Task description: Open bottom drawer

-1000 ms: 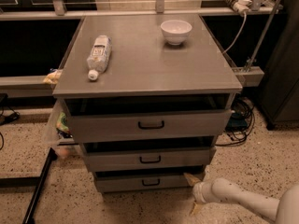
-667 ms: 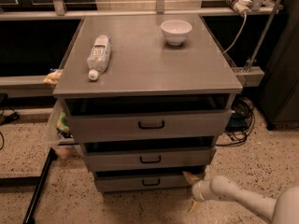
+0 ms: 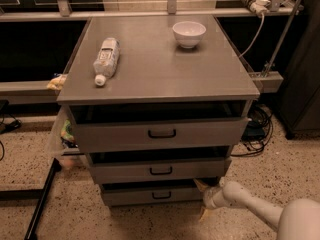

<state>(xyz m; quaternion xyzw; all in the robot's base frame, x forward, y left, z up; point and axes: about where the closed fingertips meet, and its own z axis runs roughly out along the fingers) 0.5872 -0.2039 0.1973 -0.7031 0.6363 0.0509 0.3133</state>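
Observation:
The bottom drawer (image 3: 150,195) is the lowest of three grey drawers in the cabinet, with a small black pull handle (image 3: 161,195). It stands slightly out, with a dark gap above its front. My gripper (image 3: 202,200) is on a white arm that comes in from the lower right. It sits at the drawer's right end, low near the floor. One yellowish fingertip (image 3: 201,185) lies by the drawer's top right corner and the other points down toward the floor.
The middle drawer (image 3: 160,170) and top drawer (image 3: 161,133) stand slightly out above. On the cabinet top (image 3: 160,69) lie a plastic bottle (image 3: 106,59) and a white bowl (image 3: 189,33). Cables (image 3: 257,129) lie at the right, a black bar (image 3: 42,201) at the left floor.
The gripper has shifted a little to the left, closer to the bottom drawer's right end. The drawers look unchanged.

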